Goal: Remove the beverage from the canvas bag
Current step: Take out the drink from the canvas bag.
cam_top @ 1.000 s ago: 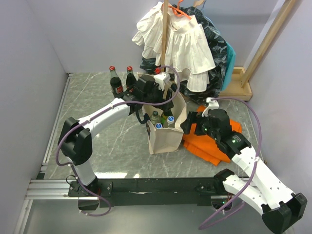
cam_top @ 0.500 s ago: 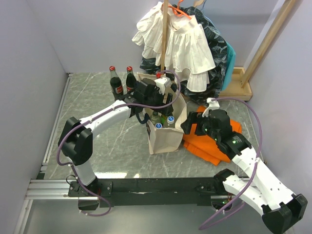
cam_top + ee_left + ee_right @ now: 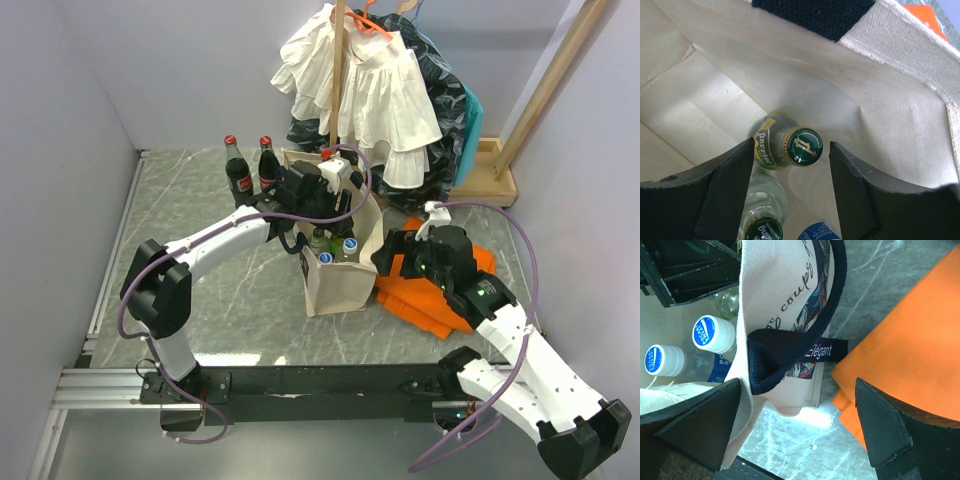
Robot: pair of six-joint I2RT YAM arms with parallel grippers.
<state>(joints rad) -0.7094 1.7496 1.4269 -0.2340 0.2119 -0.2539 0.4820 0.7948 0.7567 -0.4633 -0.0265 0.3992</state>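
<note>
Table (image 3: 220, 300): grey marbled top, with both arms bolted at its near edge.
Orange cloth (image 3: 412, 300): lies folded flat toward the right edge, just beside the bag and partly under the right arm.
Right gripper (image 3: 799, 390): fingers are spread wide at the bag's right rim, with the bag wall and navy handle (image 3: 790, 352) between them.
Canvas bag (image 3: 335, 285): stands upright and open near the table's middle.
Blue-capped bottles (image 3: 713, 333): two stand inside the bag, at its near end.
Left gripper (image 3: 791, 146): reaches down inside the bag with its fingers spread either side of the green bottle's cap. A thin gap shows on one side.
Green bottle (image 3: 785, 149): stands upright in the bag against its right wall.
Cola bottles (image 3: 238, 170): two red-capped bottles stand on the table behind the bag, toward the far left.
White garment (image 3: 380, 100): hangs beyond the far edge.
</note>
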